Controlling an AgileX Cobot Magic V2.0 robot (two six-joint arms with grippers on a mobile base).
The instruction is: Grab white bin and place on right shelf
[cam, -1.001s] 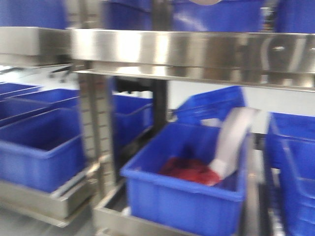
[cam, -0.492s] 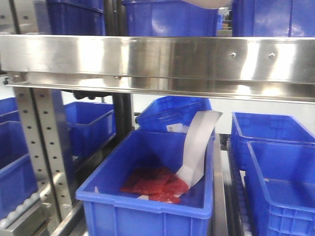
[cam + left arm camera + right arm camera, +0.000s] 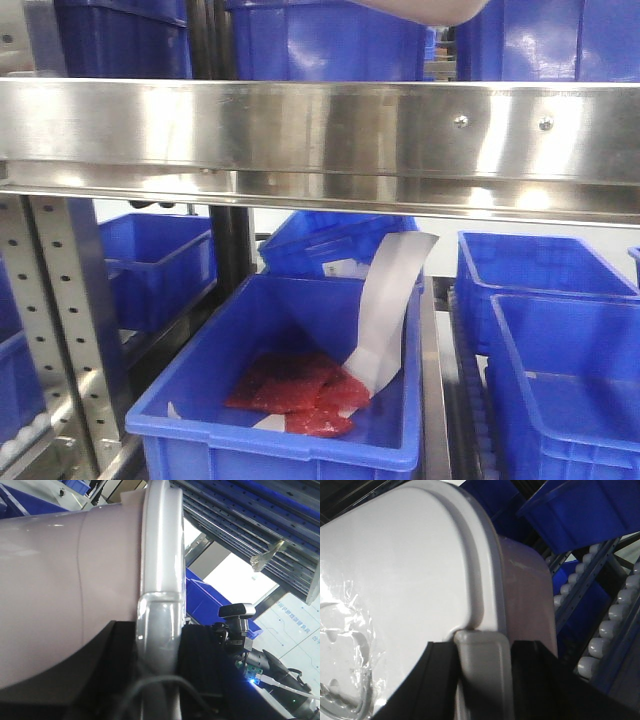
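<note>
The left gripper [image 3: 157,632] is clamped on the white bin [image 3: 60,575]. Its black fingers [image 3: 107,665] sit tight against both sides of the moulded tab [image 3: 159,612] under the rim, with no gap showing. On one side of this gripper the pinkish wall fills the view. On the other side is open air, with a small camera [image 3: 237,612] near the fingers but apart from the bin, and grey rack rails beyond it.

In the front view the broad steel rail of the right shelf [image 3: 300,130] runs edge to edge, with a perforated upright [image 3: 60,330] under its left end. Only a pale sliver of the bin shows, at the top edge above the rail and over only the left of the two screws [image 3: 461,121]. Whether its base touches the shelf cannot be told. Blue crates [image 3: 320,40] stand close behind the sliver. Under the rail an open crate [image 3: 270,440] holds red packets [image 3: 300,385] and a leaning paper strip [image 3: 385,300].

The right gripper [image 3: 482,647] is likewise closed on the bin, its fingers flanking the tab at that end. Ahead of it lies the flat lid [image 3: 405,565], with crinkled clear film [image 3: 345,630] on the lid to the gripper's left. To its right, just past the bin wall, white rollers [image 3: 600,630] and another blue crate [image 3: 590,510] leave little side room.

Each wrist meets its end of the bin square on, straddling the tab. The arms behind them are out of view.
</note>
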